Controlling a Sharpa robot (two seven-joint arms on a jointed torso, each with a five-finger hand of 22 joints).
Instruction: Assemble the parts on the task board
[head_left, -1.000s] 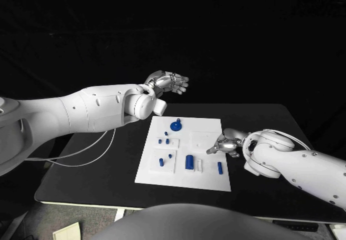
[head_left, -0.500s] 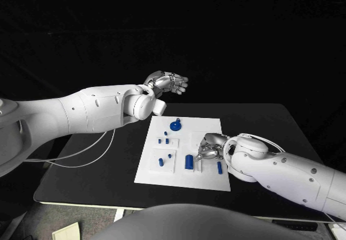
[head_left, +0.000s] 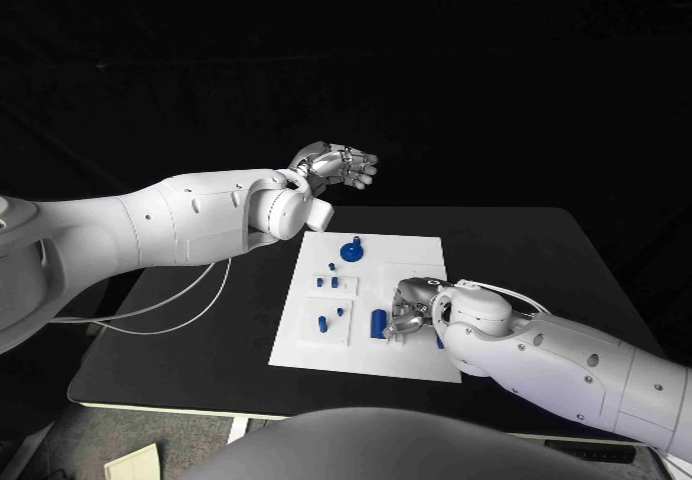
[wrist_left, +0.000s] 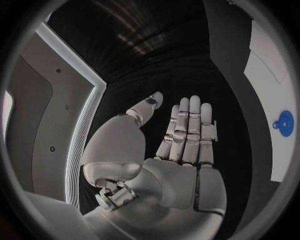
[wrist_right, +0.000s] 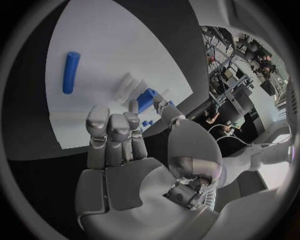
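A: Where is the board?

B: The board lies in the middle of the table, a little below centre in the head view. Blue parts sit on it: a round knob near its upper left corner, small pegs below that, and a short cylinder lower down, just left of the right hand.

A: And the right hand?

B: The right hand is over the board's lower right area, right of centre in the head view, close beside the cylinder. In the right wrist view its fingers are bent forward side by side above the white surface, with a blue rod lying flat toward the upper left of that picture and a blue block just past the fingertips. I see nothing in its grasp, but I cannot tell whether a fingertip touches the block.

A: The left hand?

B: The left hand is raised above the far edge of the table, upper centre in the head view, well apart from the board. In the left wrist view its fingers are straight and released, holding nothing.
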